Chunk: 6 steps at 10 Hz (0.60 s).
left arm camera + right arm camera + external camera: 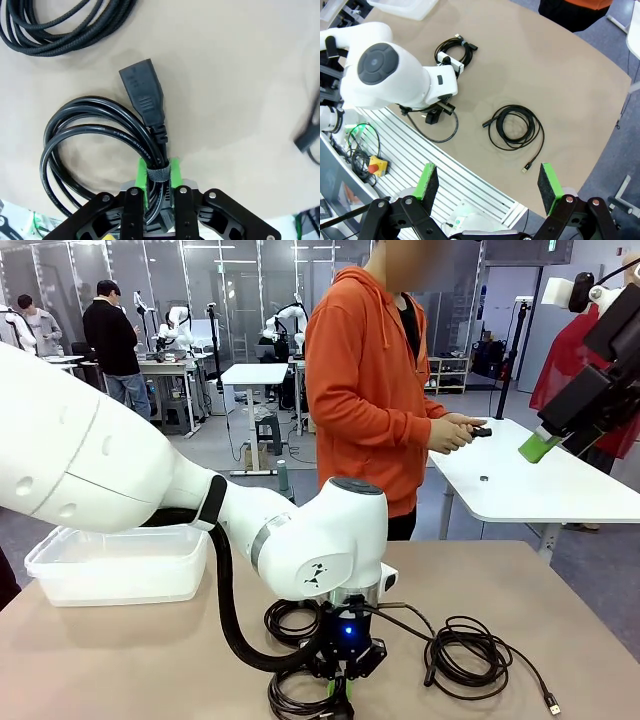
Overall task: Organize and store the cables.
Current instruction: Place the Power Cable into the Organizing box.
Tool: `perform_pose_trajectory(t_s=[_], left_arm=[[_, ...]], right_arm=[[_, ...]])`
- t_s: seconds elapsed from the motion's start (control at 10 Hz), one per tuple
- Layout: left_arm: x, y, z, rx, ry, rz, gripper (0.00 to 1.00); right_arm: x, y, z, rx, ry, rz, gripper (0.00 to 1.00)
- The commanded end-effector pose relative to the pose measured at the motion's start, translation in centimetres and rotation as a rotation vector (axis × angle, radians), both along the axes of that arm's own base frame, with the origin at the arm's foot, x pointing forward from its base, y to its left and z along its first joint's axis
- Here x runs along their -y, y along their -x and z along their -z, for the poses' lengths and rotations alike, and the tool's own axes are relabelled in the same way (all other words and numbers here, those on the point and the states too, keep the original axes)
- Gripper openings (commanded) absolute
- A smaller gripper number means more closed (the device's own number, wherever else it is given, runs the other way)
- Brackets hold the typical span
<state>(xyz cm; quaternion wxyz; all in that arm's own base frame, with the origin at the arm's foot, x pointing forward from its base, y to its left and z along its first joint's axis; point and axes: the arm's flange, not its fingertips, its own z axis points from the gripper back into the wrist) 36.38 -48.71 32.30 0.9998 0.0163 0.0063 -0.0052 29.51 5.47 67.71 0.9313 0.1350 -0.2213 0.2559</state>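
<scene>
My left gripper [159,181] is shut on the banded neck of a thick black cable coil [85,145], whose plug [145,95] lies flat on the table ahead of the fingers. In the front view this gripper [340,688] is low at the table's near edge, on that coil [295,702]. A second cable coil [288,620] lies just behind the arm. A third, thinner coil [465,650] with a USB plug lies to the right. My right gripper [487,185] hangs open high above the table, holding nothing. From there I see the thin coil [515,125] and the far coil [452,52].
A clear plastic bin [120,562] stands at the table's left. A person in an orange hoodie [365,390] stands behind the table, hands together. A white side table [540,485] is at the back right. A braided coil [60,25] lies near the held one.
</scene>
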Motion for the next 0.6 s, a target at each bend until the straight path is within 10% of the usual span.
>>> perform_pose_trajectory(t_s=[0.0,0.5], left_arm=[[-1.8,4.1,-5.1,0.055,-0.019,0.078,0.00],[-2.3,8.1,-13.2,0.076,-0.031,0.115,0.00]], right_arm=[[0.0,-0.2,0.0,0.007,-0.011,-0.004,1.00],[0.0,-0.2,0.0,0.007,-0.011,-0.004,1.00]])
